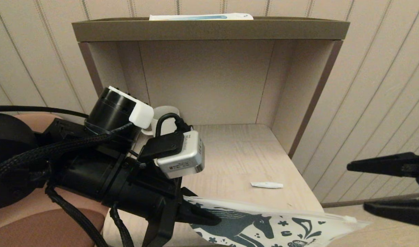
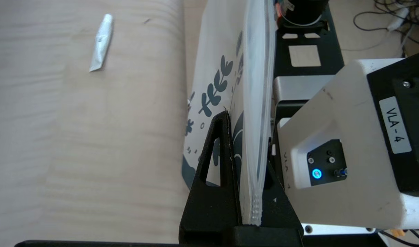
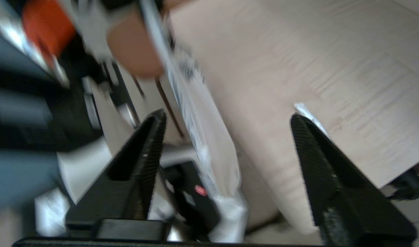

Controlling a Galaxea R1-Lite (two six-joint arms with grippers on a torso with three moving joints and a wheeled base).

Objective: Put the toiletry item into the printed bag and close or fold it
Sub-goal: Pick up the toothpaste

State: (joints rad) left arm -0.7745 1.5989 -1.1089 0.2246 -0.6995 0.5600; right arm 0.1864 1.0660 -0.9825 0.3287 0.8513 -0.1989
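The printed bag point(image 1: 264, 226) hangs beyond the shelf's front edge, white with a teal horse and leaves. My left gripper point(image 1: 209, 218) is shut on its left end. In the left wrist view the bag point(image 2: 216, 79) stands edge-on with its zip strip pinched in the left gripper point(image 2: 245, 147). The tiny white tube point(image 1: 267, 185) lies alone on the wooden shelf point(image 1: 230, 154), behind the bag; it also shows as the tube point(image 2: 101, 43). My right gripper point(image 1: 357, 187) is open at the far right, off the shelf. In the right wrist view the bag's free end point(image 3: 202, 137) lies between the right gripper's point(image 3: 226, 118) spread fingers, untouched.
A cream mug point(image 1: 165, 113) stands at the back left of the shelf, partly behind my left arm. A long white-and-blue box point(image 1: 201, 16) lies on the cabinet top. Cabinet side walls point(image 1: 309, 103) close in the shelf left and right.
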